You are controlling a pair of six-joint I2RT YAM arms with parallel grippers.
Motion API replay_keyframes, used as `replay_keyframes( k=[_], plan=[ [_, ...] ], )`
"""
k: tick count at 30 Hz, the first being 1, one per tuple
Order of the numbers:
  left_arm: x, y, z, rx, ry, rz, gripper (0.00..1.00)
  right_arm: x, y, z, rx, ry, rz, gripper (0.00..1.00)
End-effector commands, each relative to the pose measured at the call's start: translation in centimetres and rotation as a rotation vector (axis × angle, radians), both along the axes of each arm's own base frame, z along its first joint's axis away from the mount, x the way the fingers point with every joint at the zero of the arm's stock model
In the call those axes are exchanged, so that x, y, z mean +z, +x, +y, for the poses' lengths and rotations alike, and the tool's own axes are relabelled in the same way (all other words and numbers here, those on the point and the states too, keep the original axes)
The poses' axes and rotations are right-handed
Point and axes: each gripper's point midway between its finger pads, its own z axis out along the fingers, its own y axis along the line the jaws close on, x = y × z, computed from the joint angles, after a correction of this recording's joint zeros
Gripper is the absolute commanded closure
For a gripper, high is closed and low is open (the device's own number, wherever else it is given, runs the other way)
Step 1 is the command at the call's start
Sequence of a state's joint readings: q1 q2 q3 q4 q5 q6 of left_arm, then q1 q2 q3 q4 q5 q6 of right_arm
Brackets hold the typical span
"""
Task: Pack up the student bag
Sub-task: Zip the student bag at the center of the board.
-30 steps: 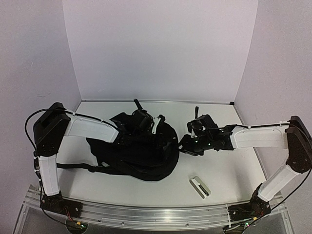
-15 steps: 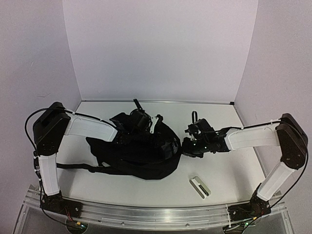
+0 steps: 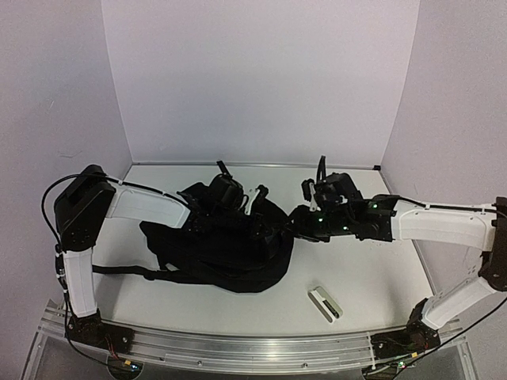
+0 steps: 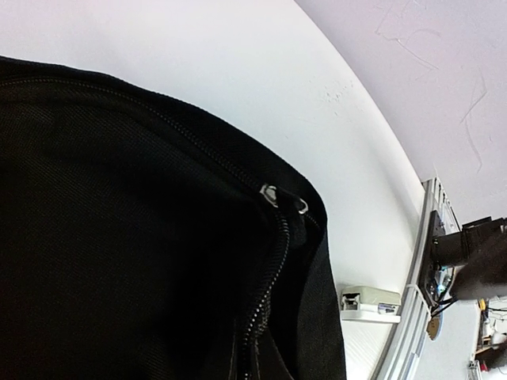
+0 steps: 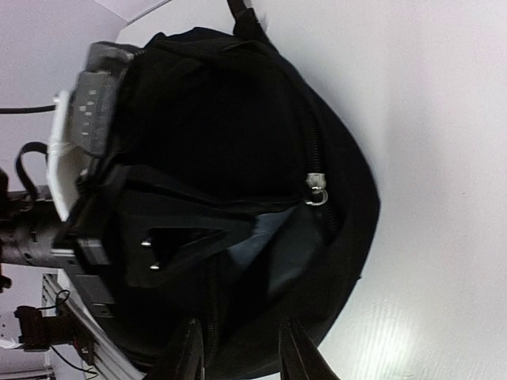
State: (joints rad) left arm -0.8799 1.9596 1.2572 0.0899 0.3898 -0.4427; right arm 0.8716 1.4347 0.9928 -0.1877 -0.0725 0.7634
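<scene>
The student bag [image 3: 226, 253], a black backpack, lies in the middle of the table. Its zip mouth gapes and shows grey lining [image 5: 269, 241] beside a silver zipper slider [image 5: 316, 188]. My left gripper [image 3: 231, 195] rests on the bag's top far side and looks shut on the fabric at the opening. In the left wrist view the bag [image 4: 119, 253] fills the left part of the frame and my fingers are hidden. My right gripper [image 5: 242, 356] is open at the bag's right edge [image 3: 297, 227]. Its two fingertips are spread just above the rim, with nothing between them.
A small grey-white boxy item [image 3: 325, 303] lies on the table near the front right of the bag; it also shows in the left wrist view [image 4: 368, 302]. A shoulder strap [image 3: 127, 271] trails left from the bag. White walls close the back and sides.
The right arm has stretched out, its elbow swinging right. Its gripper has shifted slightly toward the far side at the bag's right edge. The left arm and the bag have stayed put.
</scene>
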Motion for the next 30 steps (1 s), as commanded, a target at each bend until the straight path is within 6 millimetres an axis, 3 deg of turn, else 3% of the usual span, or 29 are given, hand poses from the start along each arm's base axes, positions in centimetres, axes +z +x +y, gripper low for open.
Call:
replay_keyframes(
  k=[1, 11, 20, 30],
  plan=[
    [2.6, 0.5, -1.2, -0.041, -0.081, -0.052, 0.97, -0.8, 0.8, 0.4, -0.040, -0.055, 0.019, 0.74],
    [2.6, 0.2, -1.2, -0.052, -0.083, -0.049, 0.98, -3.1, 2.8, 0.1, -0.112, -0.159, 0.019, 0.78],
    [2.4, 0.1, -1.1, -0.052, -0.080, -0.040, 0.99, -2.8, 4.9, -0.3, -0.122, -0.197, -0.017, 0.80],
    [2.5, 0.3, -1.2, -0.048, -0.078, -0.043, 0.99, -4.5, 6.0, -0.8, -0.108, -0.242, 0.009, 0.81]
  ],
)
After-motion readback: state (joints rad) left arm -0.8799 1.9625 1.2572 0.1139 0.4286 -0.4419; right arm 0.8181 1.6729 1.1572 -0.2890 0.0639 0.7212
